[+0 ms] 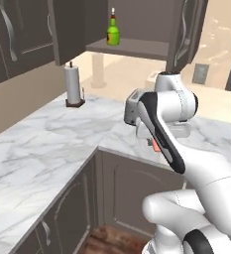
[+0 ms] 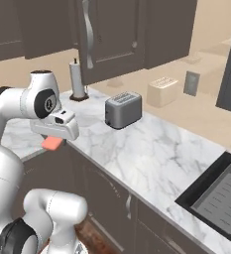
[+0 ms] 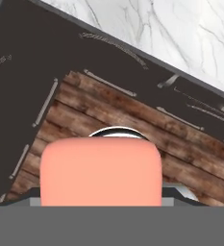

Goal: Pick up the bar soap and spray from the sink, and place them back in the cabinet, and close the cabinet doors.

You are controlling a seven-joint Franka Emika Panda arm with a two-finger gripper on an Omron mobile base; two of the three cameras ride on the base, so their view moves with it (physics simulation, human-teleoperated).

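We see the pincer (image 2: 52,140) pinching the bar soap (image 2: 52,143), a salmon-pink slab carried in the air beside the marble worktop (image 2: 151,154) edge, above the wooden floor (image 3: 132,120). The spray (image 1: 113,31) stands upright on the shelf of the cabinet (image 1: 132,48), whose cabinet doors (image 1: 186,30) hang open; the sink (image 2: 221,196) lies well apart.

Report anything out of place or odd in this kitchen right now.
Nothing is spilled or damaged. The bar soap is in the gripper, held over the wooden floor rather than the counter. The spray stands upright on the open cabinet shelf.
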